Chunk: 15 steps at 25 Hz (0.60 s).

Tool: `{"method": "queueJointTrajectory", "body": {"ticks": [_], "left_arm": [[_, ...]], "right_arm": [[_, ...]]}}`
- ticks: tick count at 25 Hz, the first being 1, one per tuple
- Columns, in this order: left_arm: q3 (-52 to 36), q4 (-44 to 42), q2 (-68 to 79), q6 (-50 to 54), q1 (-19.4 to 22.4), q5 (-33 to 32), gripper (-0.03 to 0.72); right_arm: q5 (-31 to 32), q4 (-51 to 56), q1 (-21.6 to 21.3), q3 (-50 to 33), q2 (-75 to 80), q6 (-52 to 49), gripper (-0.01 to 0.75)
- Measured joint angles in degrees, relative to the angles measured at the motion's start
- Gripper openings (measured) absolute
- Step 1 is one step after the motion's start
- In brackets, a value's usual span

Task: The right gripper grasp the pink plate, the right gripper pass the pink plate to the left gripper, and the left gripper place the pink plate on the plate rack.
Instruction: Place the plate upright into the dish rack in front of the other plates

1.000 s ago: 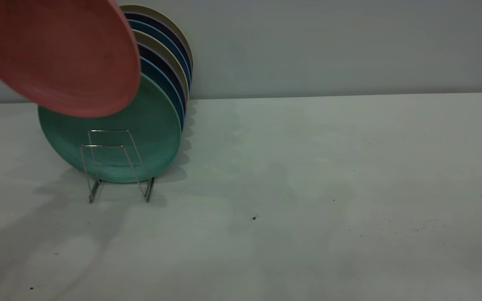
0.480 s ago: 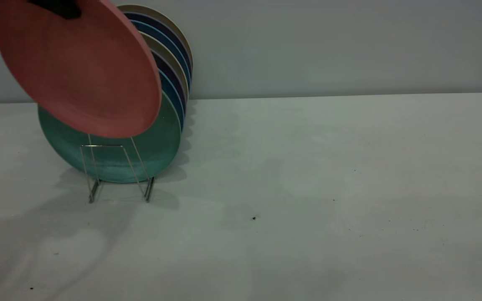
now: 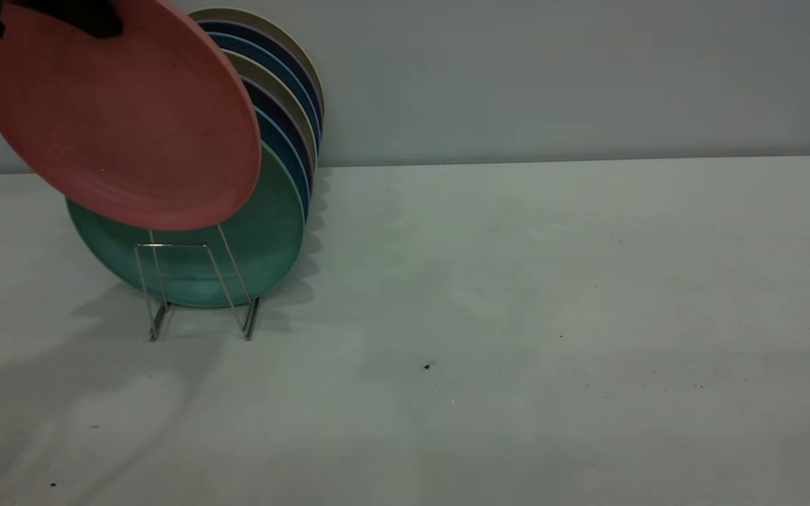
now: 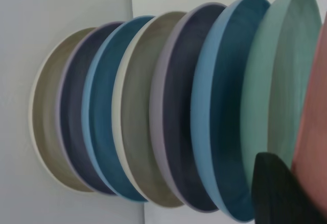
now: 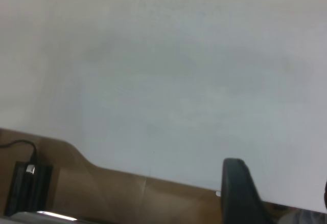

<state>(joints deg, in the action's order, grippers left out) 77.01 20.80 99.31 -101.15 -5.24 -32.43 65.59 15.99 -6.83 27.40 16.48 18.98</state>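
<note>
Fingers of the left gripper (image 3: 60,14) were clamped on the top rim of the pink plate (image 3: 120,119), at about eleven o'clock of the exterior view; we saw only its black tips there, one dark finger (image 4: 278,191) showing in the left wrist view against the plate's edge. We found the pink plate held in the air, tilted, its face turned toward the camera, its lower edge overlapping the green plate (image 3: 236,260) and reaching the top of the second wire loop of the plate rack (image 3: 197,288), not seated in it. The green plate stood upright as the front one in the rack, and behind it, toward one o'clock, we counted a row of blue, dark navy and beige plates (image 3: 285,84) leaning in file. The rack stood on the white table (image 3: 553,316) near the grey wall (image 3: 553,77). Of the right gripper (image 5: 245,196) we saw one dark finger over the table's edge in its own wrist view; we could not tell how its fingers stood.
</note>
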Motion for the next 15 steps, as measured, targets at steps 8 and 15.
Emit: {"method": "queueJointTrajectory", "body": {"ticks": [8, 15], "left_arm": [[0.0, -0.06, 2.2, 0.07, 0.0, 1.1, 0.095], [0.0, -0.06, 3.45, 0.07, 0.0, 1.1, 0.095]], "right_arm": [[-0.1, -0.06, 0.0, -0.07, 0.0, -0.47, 0.413], [-0.15, -0.13, 0.0, -0.29, 0.0, -0.59, 0.413]]}}
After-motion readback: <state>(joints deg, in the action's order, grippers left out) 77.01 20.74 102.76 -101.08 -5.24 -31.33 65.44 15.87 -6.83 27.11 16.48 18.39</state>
